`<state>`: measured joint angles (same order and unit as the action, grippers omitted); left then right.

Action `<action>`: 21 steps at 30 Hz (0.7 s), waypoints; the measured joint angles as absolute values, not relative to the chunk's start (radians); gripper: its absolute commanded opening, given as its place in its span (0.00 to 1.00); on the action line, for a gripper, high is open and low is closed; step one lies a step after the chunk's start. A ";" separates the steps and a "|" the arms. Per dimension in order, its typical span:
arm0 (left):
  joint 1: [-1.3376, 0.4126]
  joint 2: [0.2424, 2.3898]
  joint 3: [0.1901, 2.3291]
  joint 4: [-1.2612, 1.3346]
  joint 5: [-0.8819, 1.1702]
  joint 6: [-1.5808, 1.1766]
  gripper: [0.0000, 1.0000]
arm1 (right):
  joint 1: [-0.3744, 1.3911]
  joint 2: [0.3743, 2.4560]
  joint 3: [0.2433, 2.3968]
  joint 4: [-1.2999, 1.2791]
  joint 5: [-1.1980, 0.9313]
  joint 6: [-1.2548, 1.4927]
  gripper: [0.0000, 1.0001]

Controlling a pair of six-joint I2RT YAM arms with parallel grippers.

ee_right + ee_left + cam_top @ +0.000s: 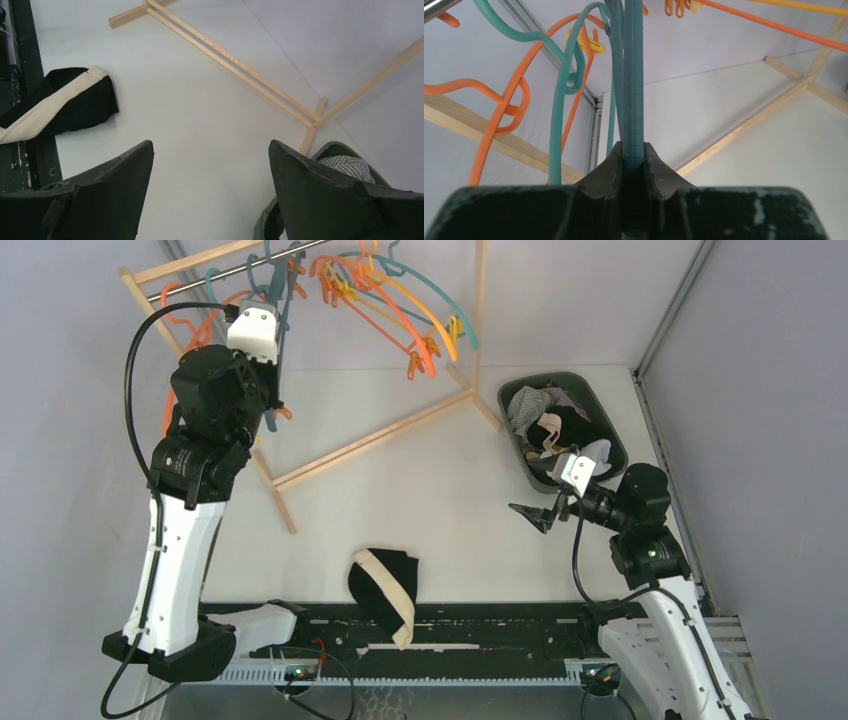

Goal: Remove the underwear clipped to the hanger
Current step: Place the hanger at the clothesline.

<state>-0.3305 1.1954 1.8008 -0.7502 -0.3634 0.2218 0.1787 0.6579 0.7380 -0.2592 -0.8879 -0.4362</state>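
Left pincer (634,165) clamped on teal plastic hanger (633,100); right pincer (210,165) apart, empty. Black cloth brief with cream band (385,585) lies at near desk (420,500) edge. Risk: tugging may snag neighbouring orange plastic hangers (514,100).

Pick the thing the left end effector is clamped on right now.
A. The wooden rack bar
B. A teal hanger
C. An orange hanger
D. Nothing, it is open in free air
B: in the left wrist view, the left end effector is closed tight on the teal hanger, whose bar runs straight up out of its grip.
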 measured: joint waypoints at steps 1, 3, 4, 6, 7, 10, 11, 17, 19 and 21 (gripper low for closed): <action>-0.331 1.192 1.792 -0.741 -0.365 0.223 0.00 | 0.179 0.659 0.738 -0.260 -0.888 -0.437 0.84; -0.331 1.188 1.781 -0.730 -0.370 0.229 0.00 | 0.179 0.661 0.738 -0.263 -0.888 -0.440 0.84; -0.331 1.185 1.772 -0.719 -0.372 0.230 0.00 | 0.179 0.661 0.738 -0.264 -0.888 -0.441 0.84; -0.331 1.175 1.745 -0.699 -0.374 0.233 0.00 | 0.179 0.662 0.738 -0.266 -0.888 -0.443 0.84; -0.331 1.167 1.726 -0.686 -0.375 0.233 0.00 | 0.179 0.664 0.738 -0.266 -0.888 -0.444 0.84; -0.331 1.139 1.675 -0.656 -0.374 0.239 0.00 | 0.179 0.665 0.738 -0.266 -0.888 -0.448 0.84; -0.331 1.131 1.663 -0.652 -0.374 0.240 0.00 | 0.180 0.666 0.738 -0.266 -0.888 -0.449 0.84; -0.331 1.090 1.608 -0.640 -0.382 0.258 0.00 | 0.188 0.672 0.738 -0.269 -0.885 -0.452 0.84; -0.330 1.090 1.605 -0.630 -0.389 0.266 0.00 | 0.190 0.672 0.738 -0.274 -0.883 -0.454 0.84; -0.330 1.095 1.606 -0.624 -0.391 0.273 0.00 | 0.191 0.672 0.738 -0.278 -0.881 -0.455 0.84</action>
<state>-0.3302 1.0950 1.6058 -0.6235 -0.3908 0.2726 0.1905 0.6716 0.7380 -0.2783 -0.8806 -0.4553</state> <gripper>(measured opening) 0.187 0.841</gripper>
